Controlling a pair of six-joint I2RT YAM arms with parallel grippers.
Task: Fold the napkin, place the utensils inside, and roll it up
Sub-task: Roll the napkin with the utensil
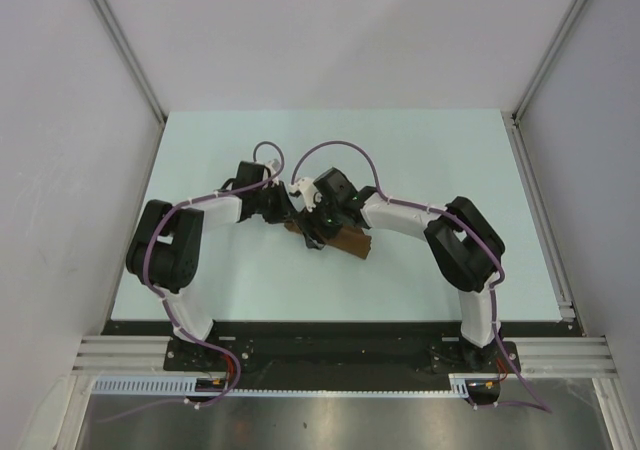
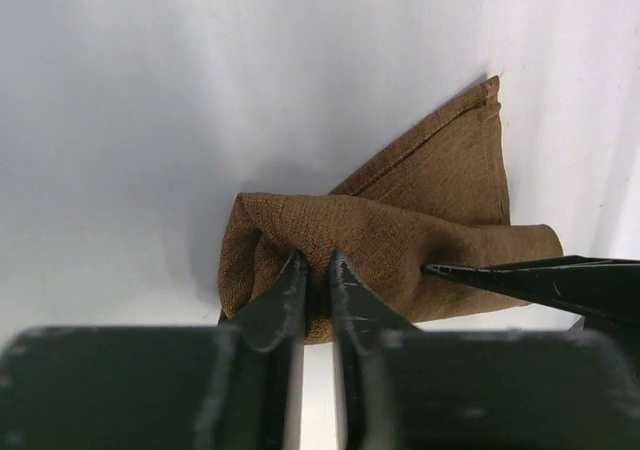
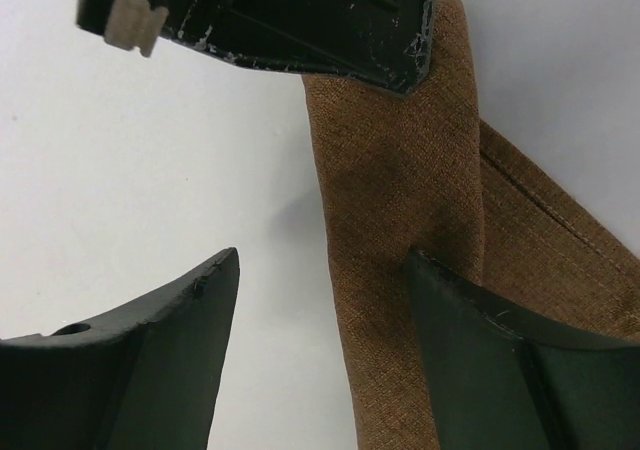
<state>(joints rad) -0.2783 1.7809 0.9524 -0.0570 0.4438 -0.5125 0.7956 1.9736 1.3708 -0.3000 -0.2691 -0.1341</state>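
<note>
The napkin is a dark-brown cloth rolled into a thick tube at the table's middle, with a flat corner flap sticking out behind it. My left gripper is shut on the near edge of the roll, close to its left end. My right gripper is open wide. One finger rests on the roll and the other is over bare table beside it. In the top view, the left gripper and right gripper meet at the roll's left end. No utensils show.
The pale table is walled by white panels at the back and sides. A rail runs along the right edge. The right gripper's finger reaches into the left wrist view. The left gripper's body fills the top of the right wrist view.
</note>
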